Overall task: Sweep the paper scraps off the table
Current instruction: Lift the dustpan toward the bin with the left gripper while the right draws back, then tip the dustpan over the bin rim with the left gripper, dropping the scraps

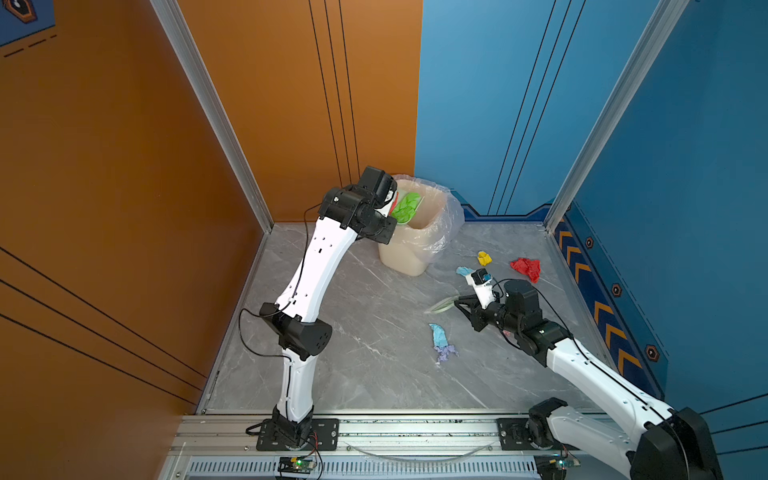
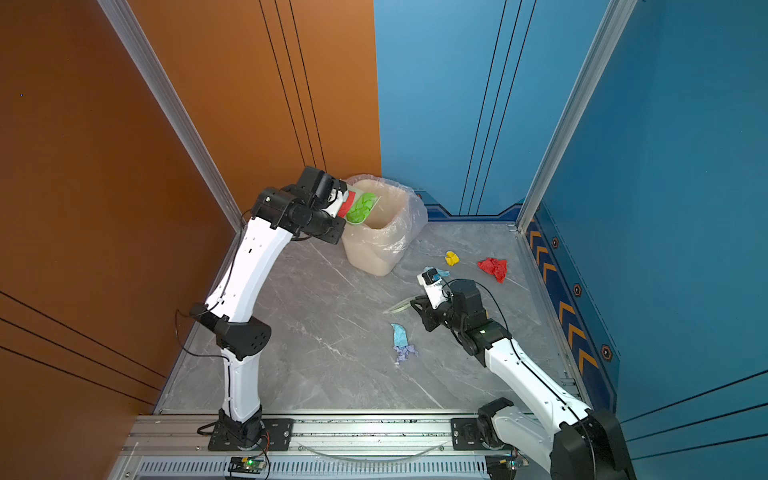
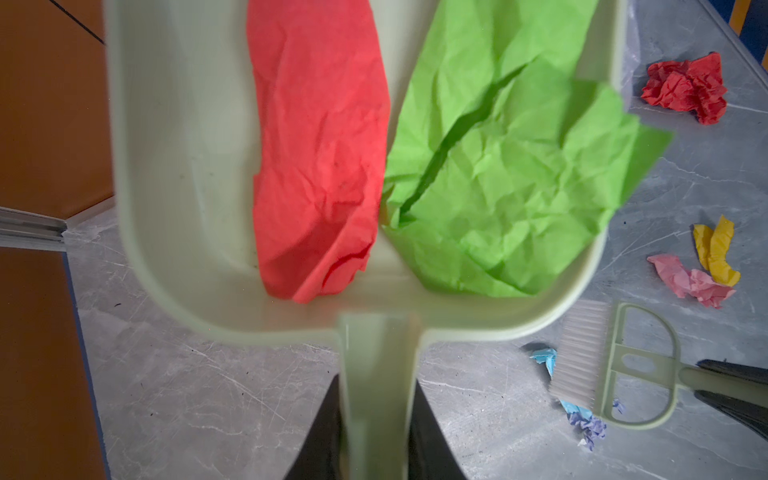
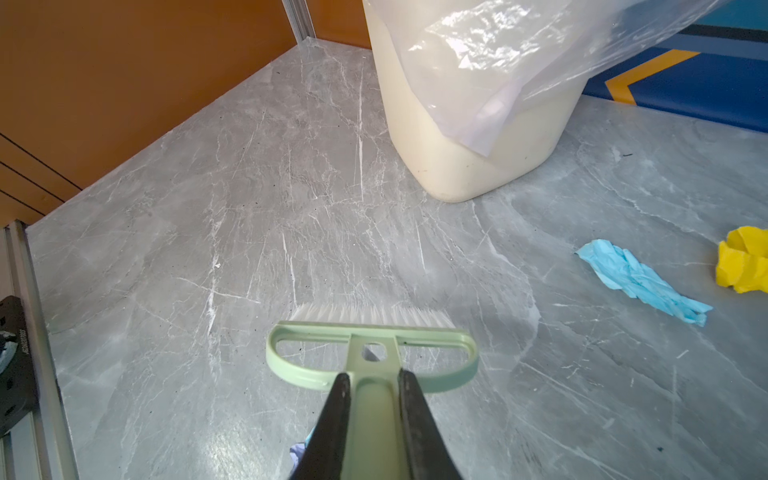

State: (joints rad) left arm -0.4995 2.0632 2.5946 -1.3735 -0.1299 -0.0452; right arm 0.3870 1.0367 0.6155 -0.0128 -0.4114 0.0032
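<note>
Dustpan (image 3: 174, 166) tilted over bin (image 1: 409, 257) mouth, left claw (image 3: 376, 411) clenched on its handle. Coral-red scrap (image 3: 320, 145) and green scrap (image 3: 498, 166) lie in the pan, green overhanging its rim. Right claw (image 4: 372, 378) clenched on brush (image 4: 370, 349) handle, bristles low over table (image 1: 374, 332). On the table's right half: yellow scrap (image 1: 484, 258), dark red scrap (image 1: 527, 268), pink scrap (image 3: 690, 282), light blue scrap (image 4: 640, 278), and another blue scrap (image 1: 438, 336) touching a lilac scrap (image 1: 445, 353).

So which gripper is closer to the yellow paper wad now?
Right. The right gripper, holding the brush, is low near the yellow paper wad; the left gripper is up over the bin with the dustpan.
</note>
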